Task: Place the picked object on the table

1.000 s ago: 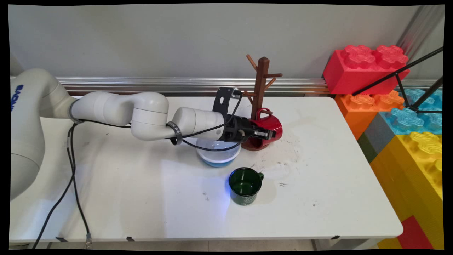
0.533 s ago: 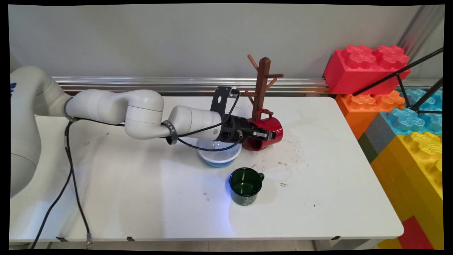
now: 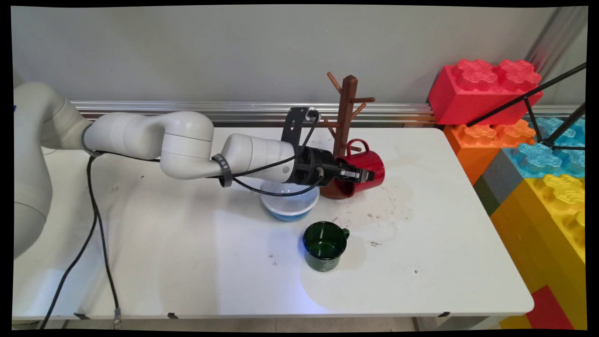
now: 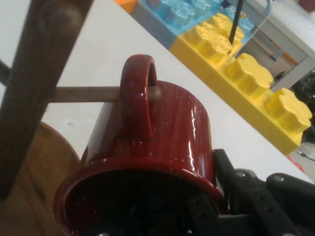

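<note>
My gripper (image 3: pixel 360 175) is shut on the rim of a red mug (image 3: pixel 364 169), one finger inside it and one outside. The mug lies on its side in the air, mouth toward the arm, right of the brown wooden mug tree (image 3: pixel 346 121). In the hand view the red mug (image 4: pixel 157 142) fills the middle, and its handle (image 4: pixel 140 93) sits at the tip of a low peg (image 4: pixel 83 94) of the mug tree (image 4: pixel 39 78). The outer finger (image 4: pixel 236 191) lies against the mug's right wall.
A white and blue bowl (image 3: pixel 289 202) stands under the wrist. A dark green mug (image 3: pixel 324 245) stands upright nearer the front edge. Big coloured toy blocks (image 3: pixel 529 140) are stacked beyond the table's right edge. The tree's round base (image 3: pixel 336 191) rests on the white table (image 3: pixel 187 252).
The gripper has carried the red mug a little to the right and up, tilting it. Its handle now sits farther out along the tree's low peg.
</note>
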Robot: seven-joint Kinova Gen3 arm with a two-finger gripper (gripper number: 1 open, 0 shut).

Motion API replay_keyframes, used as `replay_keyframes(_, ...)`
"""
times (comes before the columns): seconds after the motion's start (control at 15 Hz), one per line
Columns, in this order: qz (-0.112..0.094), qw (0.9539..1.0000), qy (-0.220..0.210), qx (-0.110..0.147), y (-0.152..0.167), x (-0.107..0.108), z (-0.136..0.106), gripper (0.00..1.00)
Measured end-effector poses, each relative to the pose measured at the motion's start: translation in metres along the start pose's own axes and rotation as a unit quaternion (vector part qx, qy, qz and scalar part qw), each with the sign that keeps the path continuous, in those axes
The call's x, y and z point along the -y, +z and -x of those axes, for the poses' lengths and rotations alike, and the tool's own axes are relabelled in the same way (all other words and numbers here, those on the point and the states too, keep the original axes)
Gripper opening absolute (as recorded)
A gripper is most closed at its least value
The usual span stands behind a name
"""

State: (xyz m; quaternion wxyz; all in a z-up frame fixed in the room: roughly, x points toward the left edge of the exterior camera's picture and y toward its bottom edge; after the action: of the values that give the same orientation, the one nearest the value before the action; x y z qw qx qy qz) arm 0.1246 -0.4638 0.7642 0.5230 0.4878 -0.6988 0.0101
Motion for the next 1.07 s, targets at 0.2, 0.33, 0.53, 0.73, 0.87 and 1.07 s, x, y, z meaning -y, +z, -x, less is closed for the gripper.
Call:
replay_keyframes(0.2,0.011,0.9999,-0.001,0.0,-0.003,-0.008,-0.002,0.0)
replay_keyframes(0.33,0.022,0.9998,-0.002,0.003,-0.006,-0.016,-0.002,0.0)
replay_keyframes(0.53,0.035,0.9993,-0.002,0.011,-0.009,-0.027,-0.001,0.0)
replay_keyframes(0.73,0.044,0.9988,0.003,0.021,-0.012,-0.038,-0.002,0.0)
replay_keyframes(0.87,0.046,0.9984,0.011,0.032,-0.014,-0.046,-0.005,0.0)
replay_keyframes(1.07,0.04,0.9975,0.025,0.052,-0.016,-0.056,-0.011,0.0)
